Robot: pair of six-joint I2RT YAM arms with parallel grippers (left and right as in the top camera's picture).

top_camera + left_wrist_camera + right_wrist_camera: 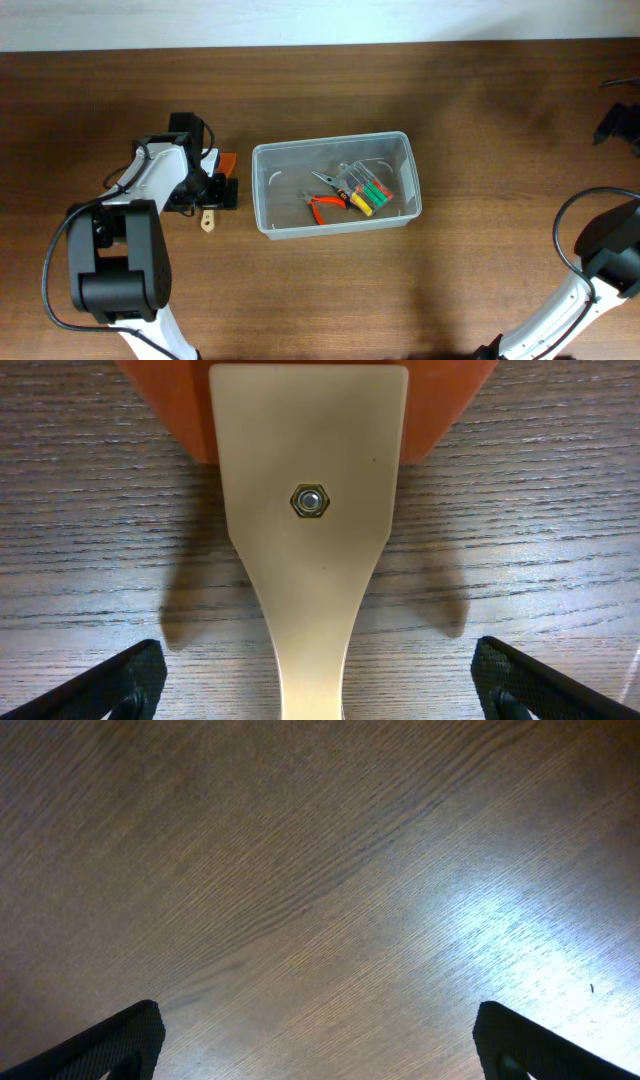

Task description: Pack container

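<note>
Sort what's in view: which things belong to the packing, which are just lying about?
Job:
clear rectangular plastic container
orange-handled pliers, inside it
clear case of green, yellow and red tools, inside it
beige-handled scraper with orange blade, on the table left of the container

Lying about:
nothing

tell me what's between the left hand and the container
Only a bare strip of table separates the left hand and the container, as the overhead view shows.
</note>
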